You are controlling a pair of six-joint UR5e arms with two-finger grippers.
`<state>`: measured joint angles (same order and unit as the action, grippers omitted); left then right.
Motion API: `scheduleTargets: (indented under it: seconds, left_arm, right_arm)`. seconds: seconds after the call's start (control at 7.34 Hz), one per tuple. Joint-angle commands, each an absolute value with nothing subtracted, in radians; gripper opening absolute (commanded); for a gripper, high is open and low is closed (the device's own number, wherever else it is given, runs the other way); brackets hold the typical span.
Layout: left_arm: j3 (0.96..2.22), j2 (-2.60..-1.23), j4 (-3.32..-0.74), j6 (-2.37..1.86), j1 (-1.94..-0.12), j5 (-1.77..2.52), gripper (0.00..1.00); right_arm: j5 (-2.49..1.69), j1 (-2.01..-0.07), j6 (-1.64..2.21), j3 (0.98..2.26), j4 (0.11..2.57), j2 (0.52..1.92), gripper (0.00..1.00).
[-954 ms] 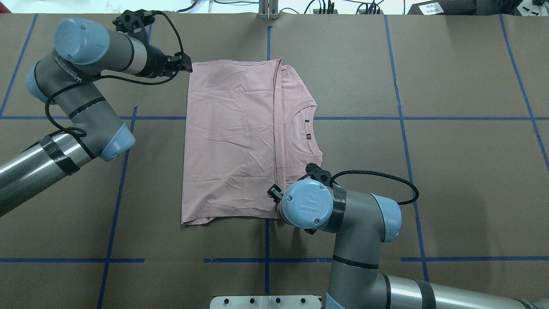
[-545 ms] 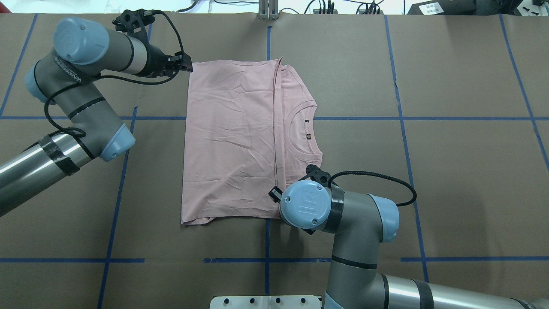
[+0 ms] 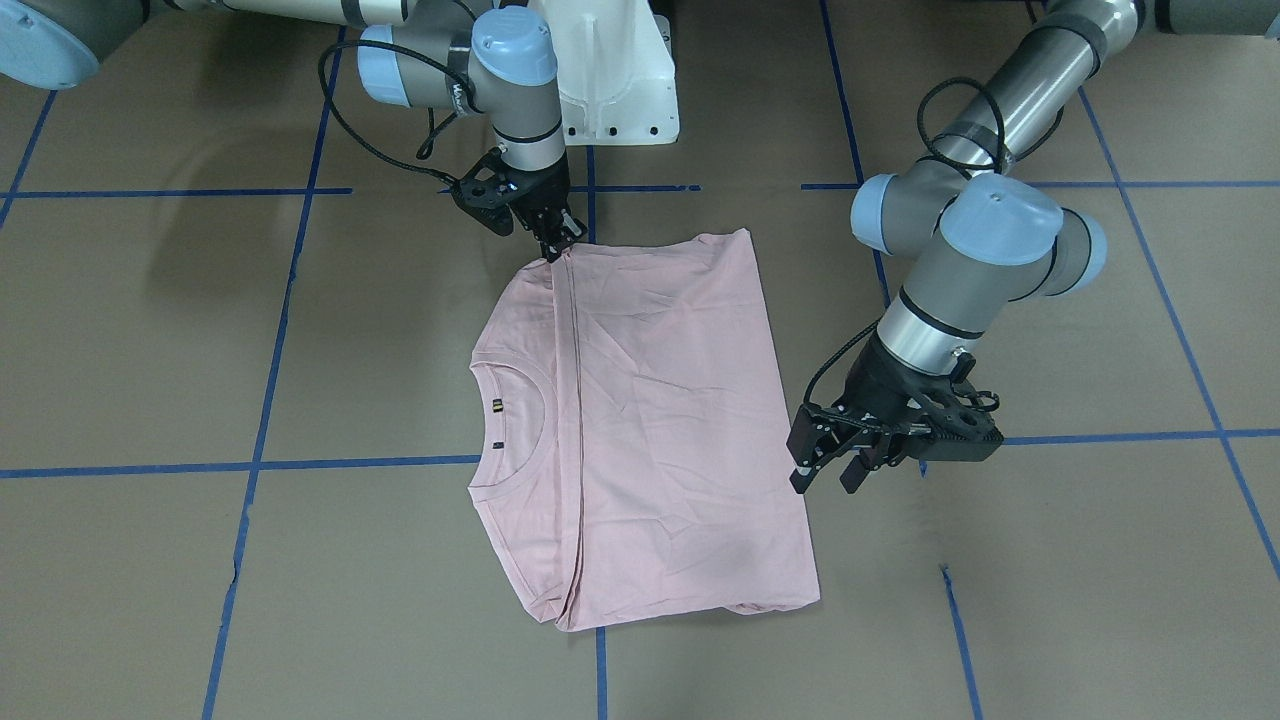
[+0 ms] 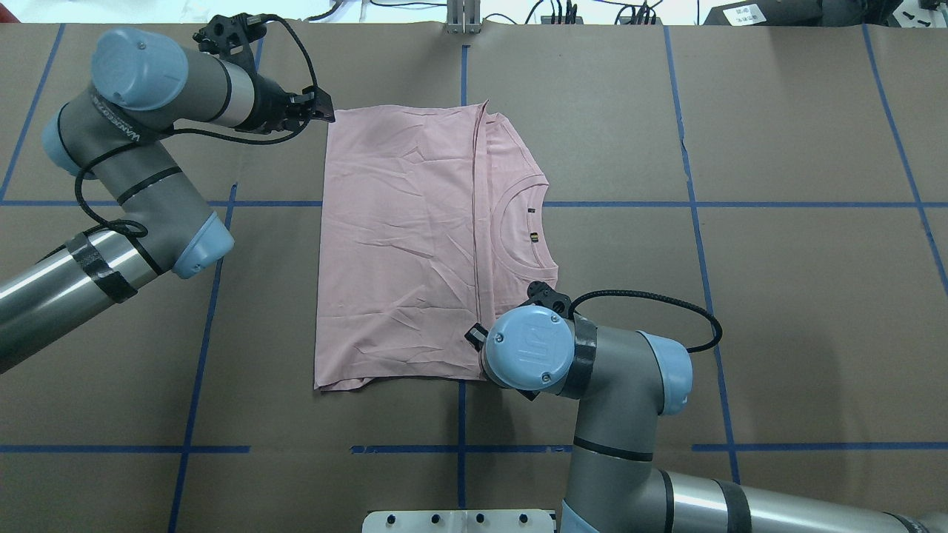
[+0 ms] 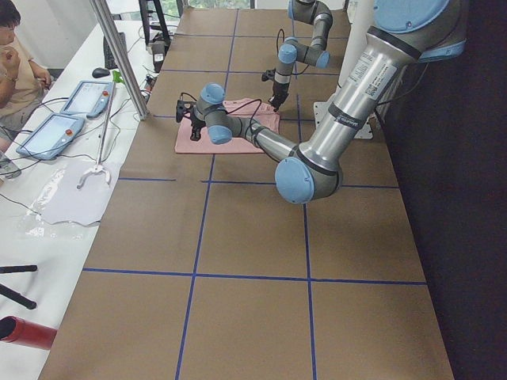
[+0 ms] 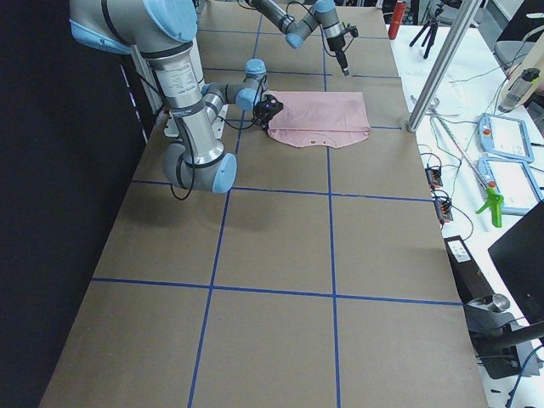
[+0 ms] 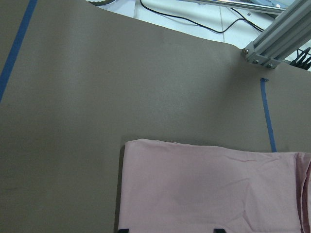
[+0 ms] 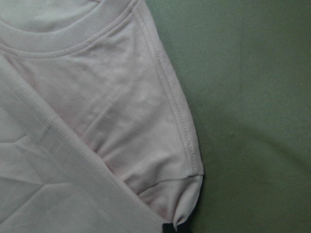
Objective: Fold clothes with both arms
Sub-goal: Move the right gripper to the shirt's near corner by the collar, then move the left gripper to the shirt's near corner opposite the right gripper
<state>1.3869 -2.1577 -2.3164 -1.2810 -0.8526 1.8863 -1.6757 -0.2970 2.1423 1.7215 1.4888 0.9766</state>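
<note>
Pink T-shirt lies folded mid-table where it did a second ago, collar toward the robot's right. The left gripper still hovers near the shirt's far corner, fingers apart and empty. The right gripper has just pinched shut on the near sleeve corner. The brown paper table spreads wide around the shirt, with the white pedestal behind.

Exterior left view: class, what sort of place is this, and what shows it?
Probably a robotics lab. Two robot arms stand at a table covered in brown paper gridded with blue tape, a pink T-shirt lies on it, and a person is at a side bench with control tablets.
</note>
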Motion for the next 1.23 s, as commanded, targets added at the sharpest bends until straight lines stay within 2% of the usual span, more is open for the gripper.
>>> scheduleTargets:
  seconds: [0.0, 0.27, 0.41, 0.68, 1.09]
  left_arm:
    - [1.601, -2.082, -2.178, -1.366, -0.81, 1.89, 0.67]
    - [1.884, -1.914, -2.064, -1.56, -0.647, 1.876, 0.67]
    - [1.955, -1.828, -2.054, -1.698, -0.521, 1.788, 0.67]
    - [1.968, -1.809, -1.966, -1.877, -0.372, 1.671, 0.66]
    - [1.936, -1.804, -1.957, -1.911, -0.318, 1.637, 0.65]
  right_arm:
    - [-1.72, -0.316, 2.14, 1.761, 1.497, 0.992, 0.0]
    - [-1.72, -0.316, 2.141, 1.776, 1.497, 0.997, 0.0]
    - [-1.721, -0.316, 2.141, 1.792, 1.497, 0.999, 0.0]
    - [-1.723, -0.316, 2.14, 1.824, 1.497, 1.029, 0.0]
    - [-1.723, -0.314, 2.138, 1.824, 1.496, 1.029, 0.0]
